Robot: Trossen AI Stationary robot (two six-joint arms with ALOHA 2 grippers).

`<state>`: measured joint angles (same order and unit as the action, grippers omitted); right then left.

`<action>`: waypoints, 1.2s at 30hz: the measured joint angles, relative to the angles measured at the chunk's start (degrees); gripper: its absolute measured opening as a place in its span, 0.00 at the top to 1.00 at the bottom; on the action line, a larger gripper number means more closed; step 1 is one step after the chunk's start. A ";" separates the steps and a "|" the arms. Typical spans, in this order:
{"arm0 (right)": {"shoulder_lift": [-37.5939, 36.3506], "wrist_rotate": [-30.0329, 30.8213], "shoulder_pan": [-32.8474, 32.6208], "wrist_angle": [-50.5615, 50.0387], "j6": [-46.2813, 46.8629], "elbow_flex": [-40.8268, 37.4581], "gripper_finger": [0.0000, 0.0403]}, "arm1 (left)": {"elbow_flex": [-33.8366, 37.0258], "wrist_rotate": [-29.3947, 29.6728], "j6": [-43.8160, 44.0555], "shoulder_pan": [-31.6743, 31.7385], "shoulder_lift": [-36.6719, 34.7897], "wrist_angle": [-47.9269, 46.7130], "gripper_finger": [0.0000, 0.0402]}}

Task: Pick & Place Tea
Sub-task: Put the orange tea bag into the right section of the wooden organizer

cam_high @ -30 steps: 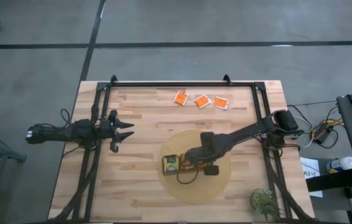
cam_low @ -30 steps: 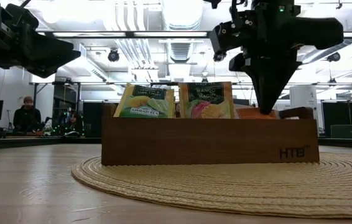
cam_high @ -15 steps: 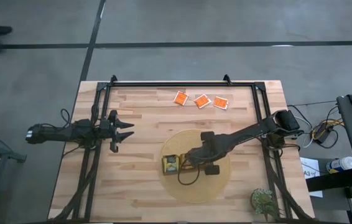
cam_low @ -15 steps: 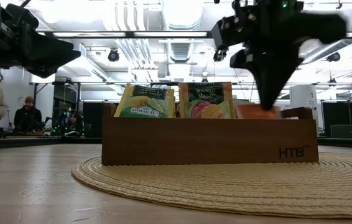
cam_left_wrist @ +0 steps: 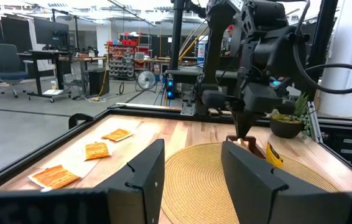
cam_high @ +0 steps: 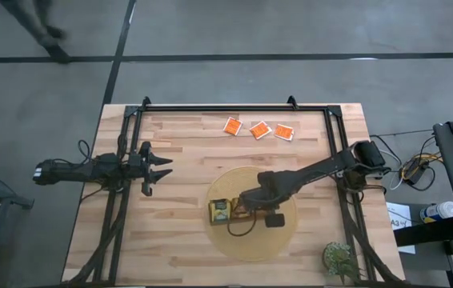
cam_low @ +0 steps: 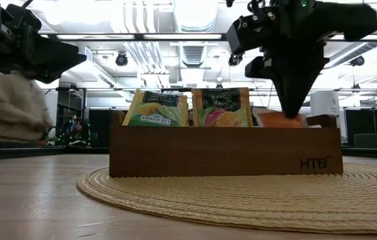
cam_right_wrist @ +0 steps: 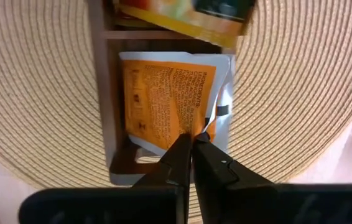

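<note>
Orange sachet (cam_right_wrist: pixel 163 102) is pinched by right gripper (cam_right_wrist: pixel 191 144) in tray (cam_low: pixel 225 159) end compartment; ready for release there. Left gripper (cam_high: pixel 159 167) idle, spread, at table's left edge.

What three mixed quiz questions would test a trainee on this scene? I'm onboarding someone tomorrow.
1. True or false: the right gripper is shut on an orange sachet over the tray.
2. How many orange sachets lie loose on the table?
A. one
B. three
C. five
3. Fill in: the tray stands on a round woven ____.

Key:
1. true
2. B
3. mat. The left gripper waits open, away from the tray.
</note>
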<state>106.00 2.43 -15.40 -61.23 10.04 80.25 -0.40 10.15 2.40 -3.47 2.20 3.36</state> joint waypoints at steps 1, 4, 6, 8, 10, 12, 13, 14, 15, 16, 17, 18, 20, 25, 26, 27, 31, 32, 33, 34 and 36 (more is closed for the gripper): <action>0.00 -0.12 0.37 0.00 0.02 0.00 0.97 | 0.00 0.00 0.02 0.00 -0.02 -0.02 0.62; 0.00 -1.57 1.45 0.02 -0.07 0.00 0.93 | 0.01 -0.01 0.02 -0.02 -0.01 -0.01 0.62; 0.00 -2.17 1.91 0.11 -0.21 0.00 0.88 | 0.01 -0.02 0.01 -0.02 -0.01 -0.01 0.62; 0.00 -2.46 2.18 0.13 -0.22 0.00 0.83 | 0.01 -0.02 0.01 -0.01 0.00 0.00 0.62; 0.00 -2.48 2.34 0.13 -0.39 0.00 0.77 | 0.00 -0.02 0.00 -0.02 -0.02 -0.02 0.62; 0.00 -2.47 2.48 0.10 -1.26 0.00 0.71 | 0.01 -0.01 0.00 -0.01 0.00 0.00 0.62; -0.10 -2.45 2.54 -0.11 -1.56 0.00 0.68 | 0.01 -0.01 0.01 0.00 0.00 -0.01 0.62; -0.23 -2.46 2.61 -0.57 -1.84 0.00 0.65 | 0.01 -0.02 0.02 0.00 0.00 0.00 0.62; -0.48 -2.46 2.76 -1.16 -1.92 0.02 0.63 | 0.01 0.00 0.00 -0.01 -0.01 -0.02 0.62; -0.78 -2.44 2.94 -1.88 -1.92 0.18 0.61 | 0.00 -0.02 0.02 -0.02 0.00 0.00 0.62; -1.24 -2.44 3.18 -2.31 -1.92 0.30 0.59 | 0.02 -0.02 0.02 -0.02 0.00 -0.02 0.62; -1.74 -2.42 3.44 -2.89 -1.88 0.45 0.57 | 0.02 -0.02 0.00 -0.02 0.00 -0.02 0.62; -2.59 -2.25 4.07 -3.96 -1.81 0.91 0.54 | 0.02 -0.02 0.01 -0.01 0.00 -0.02 0.62; -5.82 2.22 5.65 -5.48 -2.79 0.94 0.51 | 0.00 0.00 0.00 -0.02 0.02 -0.06 0.62; -6.51 4.58 6.03 -5.98 -2.78 0.78 0.51 | 0.01 -0.02 0.00 -0.02 0.03 -0.05 0.62; -7.16 6.98 6.63 -6.24 -2.79 0.61 0.51 | 0.00 0.00 0.02 -0.02 0.04 -0.15 0.62; -9.97 11.62 10.56 -6.03 -2.69 -0.75 0.51 | 0.01 -0.02 0.01 -0.02 0.07 -0.15 0.62; -10.57 11.57 11.93 -5.98 -2.69 -1.16 0.51 | 0.01 0.00 0.02 -0.01 0.08 -0.12 0.62; -11.19 11.56 13.42 -6.00 -2.69 -1.58 0.51 | 0.01 0.00 0.00 0.00 0.12 -0.09 0.62; -11.81 11.52 15.12 -5.96 -2.74 -2.25 0.51 | 0.02 -0.02 0.00 -0.01 0.13 -0.15 0.62; -12.99 11.36 18.64 -5.59 -3.12 -4.08 0.51 | 0.02 0.00 0.02 -0.02 0.17 -0.15 0.62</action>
<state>93.00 13.80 3.24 -66.82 6.92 76.17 -0.38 10.15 2.42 -3.48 2.37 3.20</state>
